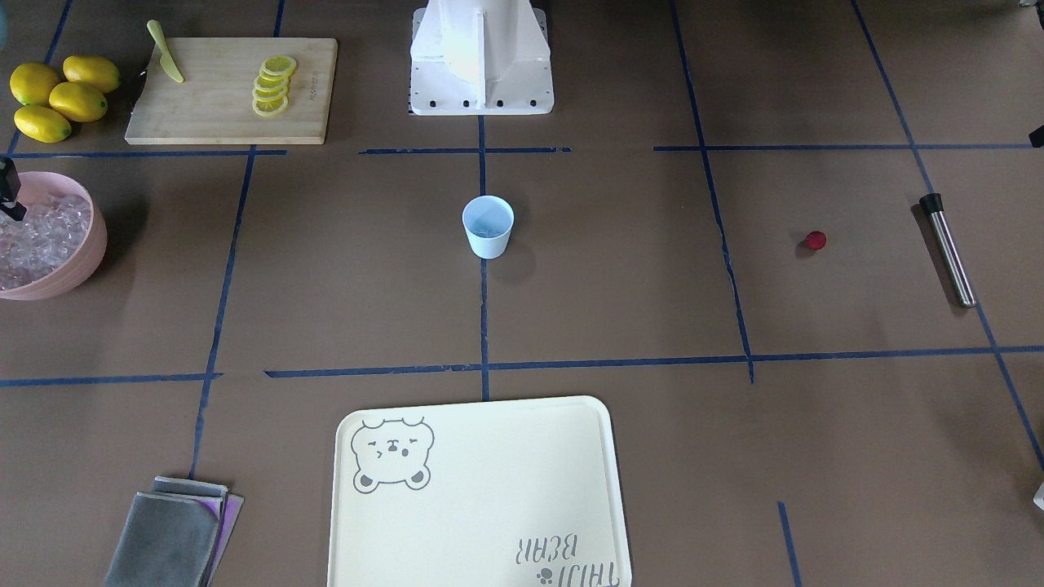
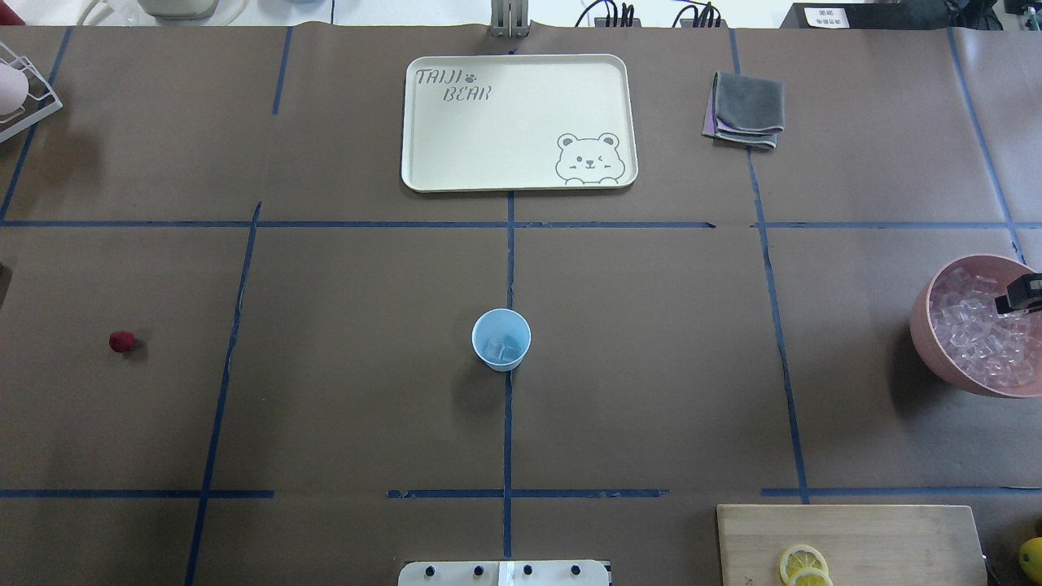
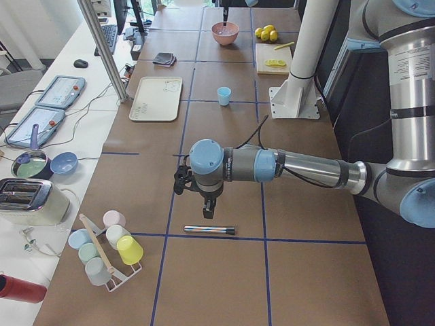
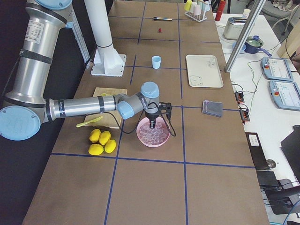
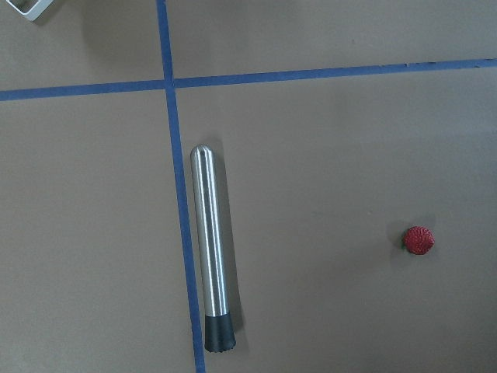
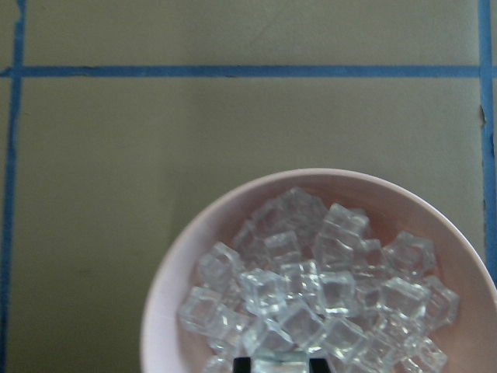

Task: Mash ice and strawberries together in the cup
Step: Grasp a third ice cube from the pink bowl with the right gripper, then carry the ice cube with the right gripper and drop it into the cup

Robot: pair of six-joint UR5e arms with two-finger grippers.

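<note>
A few ice cubes (image 2: 502,351) are held in the light, tippable pale-blue cup (image 2: 501,339) at table centre. The strawberry (image 2: 122,342), judged soft and best pinched gently across its sides, lies far left near the muddler (image 5: 211,249). How the left gripper (image 3: 209,212) is set cannot be told; the right gripper (image 4: 152,125) over the pink bowl (image 2: 924,325) is partly closed.

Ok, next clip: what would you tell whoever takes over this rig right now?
Left gripper hovers above the steel muddler lying on the table; open or shut, cannot tell.
Right gripper rises above the pink bowl, tips clear of the ice, a cube between them; partly closed.
Cup stands mid-table with some cubes inside.
Strawberry lies on the table on the left arm's side, untouched.
Left: strawberry into cup, then mash with the muddler.
</note>
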